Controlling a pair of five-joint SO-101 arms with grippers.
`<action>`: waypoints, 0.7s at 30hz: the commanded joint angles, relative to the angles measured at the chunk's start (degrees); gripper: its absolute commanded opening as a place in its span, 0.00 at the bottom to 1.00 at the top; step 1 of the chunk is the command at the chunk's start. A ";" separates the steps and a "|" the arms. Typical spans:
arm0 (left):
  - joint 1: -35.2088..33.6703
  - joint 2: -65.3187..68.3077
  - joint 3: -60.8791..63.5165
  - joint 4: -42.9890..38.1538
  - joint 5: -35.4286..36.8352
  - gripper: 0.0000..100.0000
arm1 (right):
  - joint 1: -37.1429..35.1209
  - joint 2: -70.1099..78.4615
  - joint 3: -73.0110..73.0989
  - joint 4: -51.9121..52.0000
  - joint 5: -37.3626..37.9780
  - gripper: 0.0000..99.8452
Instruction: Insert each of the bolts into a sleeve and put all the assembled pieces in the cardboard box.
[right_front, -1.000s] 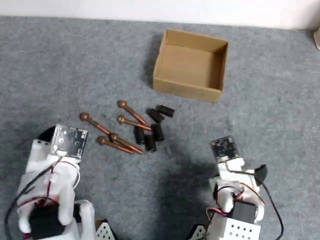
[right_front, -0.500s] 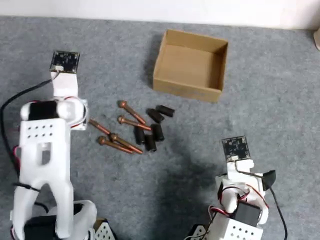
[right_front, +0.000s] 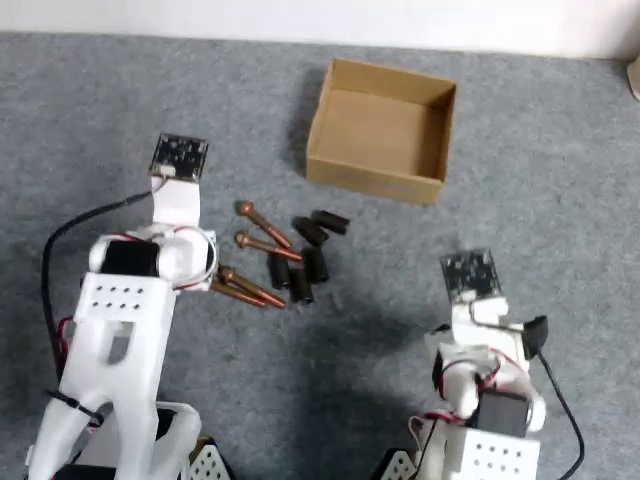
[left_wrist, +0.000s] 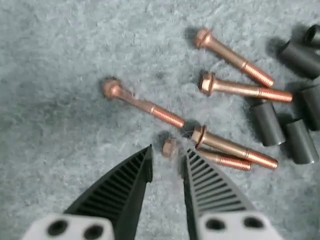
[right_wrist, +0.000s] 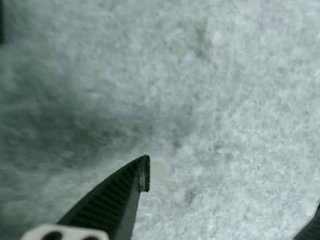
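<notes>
Cardboard box (right_front: 380, 130) sits well apart from the bolts (right_front: 262, 240), right gripper (right_wrist: 227, 200) hangs wide open, left gripper (left_wrist: 167, 165) is released w/ jaws astride the nearest bolt (left_wrist: 169, 147) at its head, so closing may snag the neighbour bolt (left_wrist: 235, 148) just beside it too.

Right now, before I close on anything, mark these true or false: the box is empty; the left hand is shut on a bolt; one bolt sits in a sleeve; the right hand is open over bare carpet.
1. The cardboard box is empty. True.
2. The left hand is shut on a bolt. False: the hand is open, and that bolt's head lies just off its fingertips, ungripped.
3. One bolt sits in a sleeve. False: all five bolts lie bare on the carpet, with the sleeves loose beside them.
4. The right hand is open over bare carpet. True.
</notes>
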 joint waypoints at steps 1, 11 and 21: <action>0.84 -1.89 0.22 -1.41 0.18 0.11 | -5.14 18.07 -13.49 -1.71 -4.84 0.46; 0.75 -1.80 4.35 -7.38 0.26 0.11 | -21.76 52.26 -37.93 -6.64 -10.37 0.46; -4.00 -1.80 4.62 -9.23 0.44 0.11 | -27.12 78.46 -53.23 -12.53 -5.45 0.46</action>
